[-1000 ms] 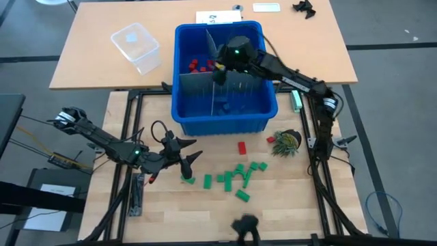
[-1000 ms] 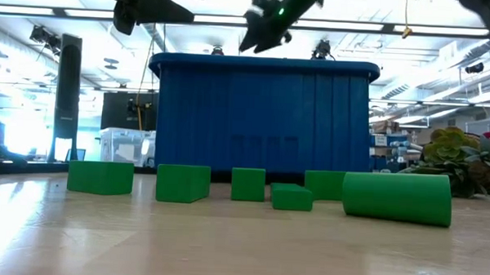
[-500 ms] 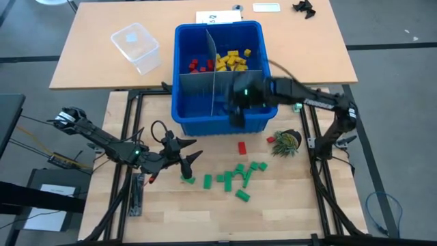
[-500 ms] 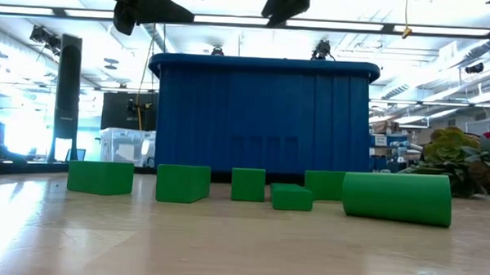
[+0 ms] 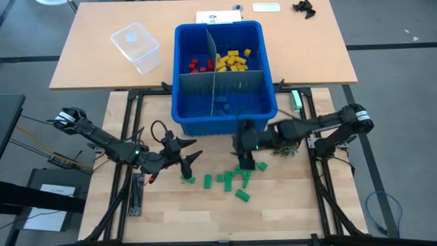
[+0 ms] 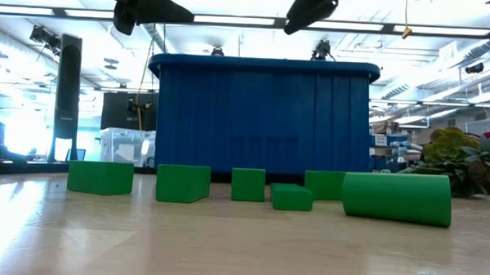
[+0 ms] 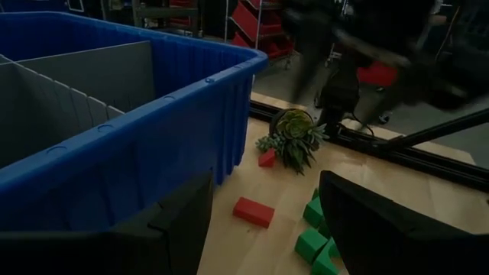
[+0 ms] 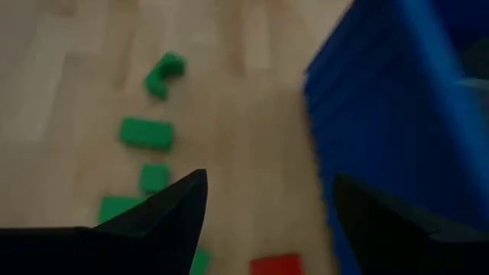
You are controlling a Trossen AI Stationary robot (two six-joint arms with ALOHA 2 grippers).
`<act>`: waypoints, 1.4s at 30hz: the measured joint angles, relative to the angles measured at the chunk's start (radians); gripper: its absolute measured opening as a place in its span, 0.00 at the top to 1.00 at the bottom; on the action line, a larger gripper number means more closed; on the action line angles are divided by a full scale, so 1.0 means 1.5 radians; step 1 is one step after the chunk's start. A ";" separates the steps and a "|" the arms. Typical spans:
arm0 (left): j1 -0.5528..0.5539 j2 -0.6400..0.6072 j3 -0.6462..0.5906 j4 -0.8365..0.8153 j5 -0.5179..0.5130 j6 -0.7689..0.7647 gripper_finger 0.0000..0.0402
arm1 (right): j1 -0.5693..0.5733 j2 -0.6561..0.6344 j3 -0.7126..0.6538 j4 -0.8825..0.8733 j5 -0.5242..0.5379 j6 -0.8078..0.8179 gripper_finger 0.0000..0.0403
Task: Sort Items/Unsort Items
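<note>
Right gripper point(image 5: 246, 162) out over the counter point(image 5: 287, 205), just off the bin's 6 o'clock wall, above the upper end of the green blocks point(image 5: 235, 179); fingers point(image 8: 164, 221) spread wide, nothing between them. In the right wrist view, a red block point(image 8: 276, 264) on the wood just below the gap, close to the blue bin point(image 5: 225, 116).

Left gripper point(image 5: 183, 156) at 9 o'clock of the green cluster, hovering above the counter, fingers wide apart and empty. One green block point(image 5: 188, 180) lying just beside its tips, toward 6 o'clock.

Green blocks scattered loose on the counter at 6 o'clock of the bin, some touching, one point(image 5: 242, 196) a little apart at the cluster's 6 o'clock edge. From the low view, lined up in a row point(image 6: 183, 183) in front of the bin wall.

Inside the bin, grey dividers point(image 5: 213, 82) splitting it into compartments: red blocks point(image 5: 198, 65) in the 11 o'clock compartment, yellow blocks point(image 5: 233, 60) in the 1 o'clock one. Something dark blue, hard to make out, in the 5 o'clock compartment.

Small potted plant point(image 5: 290, 140) at 3 o'clock of the right gripper, with a small red piece point(image 7: 267, 158) touching it in the left wrist view. Clear plastic tub point(image 5: 136, 48) on the far counter at 10 o'clock of the bin.
</note>
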 joint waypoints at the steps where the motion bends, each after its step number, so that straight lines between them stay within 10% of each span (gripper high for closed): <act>1: 0.000 0.000 0.000 0.000 0.000 0.000 0.38 | 0.013 0.001 -0.009 0.002 0.001 0.010 0.31; 14: 0.000 0.000 0.000 0.000 0.000 0.000 0.38 | 0.125 0.002 -0.170 0.035 0.109 0.221 0.32; 26: 0.000 0.000 0.000 0.000 0.000 0.000 0.38 | 0.031 0.002 -0.315 0.135 0.125 0.479 0.34; 42: 0.000 0.000 0.000 0.000 0.000 0.000 0.38 | -0.062 0.003 -0.439 0.343 0.124 0.557 0.40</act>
